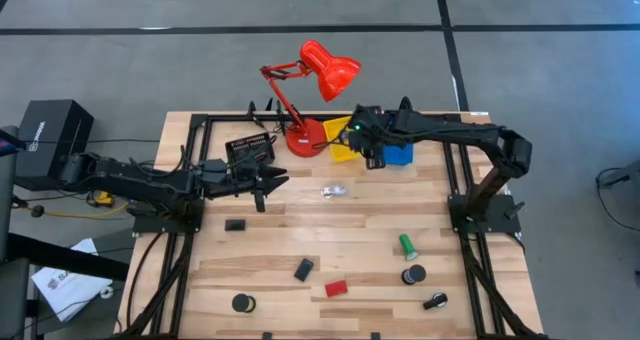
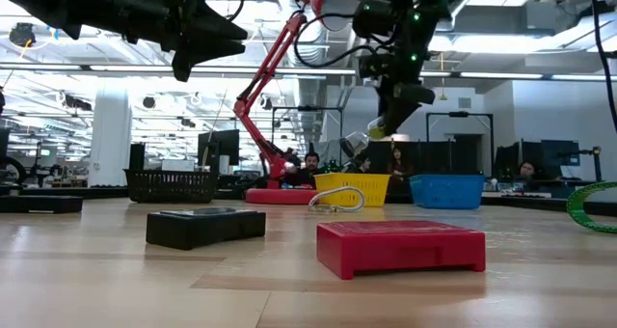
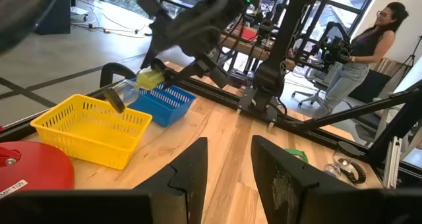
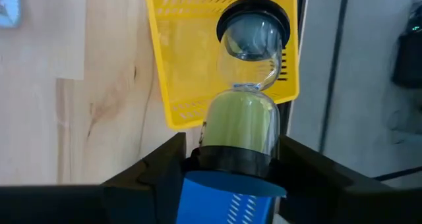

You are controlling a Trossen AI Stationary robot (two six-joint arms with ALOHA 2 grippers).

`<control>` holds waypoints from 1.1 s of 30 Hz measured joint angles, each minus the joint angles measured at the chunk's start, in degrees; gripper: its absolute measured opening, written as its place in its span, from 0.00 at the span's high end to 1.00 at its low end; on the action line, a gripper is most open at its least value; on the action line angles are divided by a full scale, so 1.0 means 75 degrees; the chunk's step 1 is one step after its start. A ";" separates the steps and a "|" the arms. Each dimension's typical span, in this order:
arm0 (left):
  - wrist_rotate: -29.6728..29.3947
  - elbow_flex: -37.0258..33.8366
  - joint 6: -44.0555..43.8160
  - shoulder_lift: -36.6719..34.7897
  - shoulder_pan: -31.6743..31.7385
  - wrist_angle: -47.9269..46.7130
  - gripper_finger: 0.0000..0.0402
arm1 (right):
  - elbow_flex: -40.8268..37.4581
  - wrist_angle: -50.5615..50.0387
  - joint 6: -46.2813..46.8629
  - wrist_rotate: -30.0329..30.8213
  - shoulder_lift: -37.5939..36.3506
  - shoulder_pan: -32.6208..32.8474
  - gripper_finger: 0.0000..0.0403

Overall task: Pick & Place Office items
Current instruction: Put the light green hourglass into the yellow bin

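Overhead, the right claw (image 4: 231, 159) was clamped on an hourglass (image 4: 247, 105) with yellow-green sand, hung over the yellow tray (image 4: 191, 72) and blue tray (image 4: 227, 197) by the counter's (image 1: 340, 240) far edge, its long axis pointing forward from the fingers. The left claw (image 3: 227, 178) stood apart, holding nothing, above open counter.

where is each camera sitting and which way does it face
high: overhead, straight down on the table; both arms show.
low: table height, level across toward the room; red block nearest, arms overhead.
left wrist: on the left arm, looks past its dark fingers at the trays.
right wrist: on the right arm, looks down past the sand timer in its claw.
Shared: yellow tray.
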 joint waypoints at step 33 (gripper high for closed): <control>0.0003 0.0000 0.0000 0.0003 -0.0026 -0.0003 0.72 | 0.0232 -0.1071 -0.0157 -0.0413 0.1026 0.0422 0.47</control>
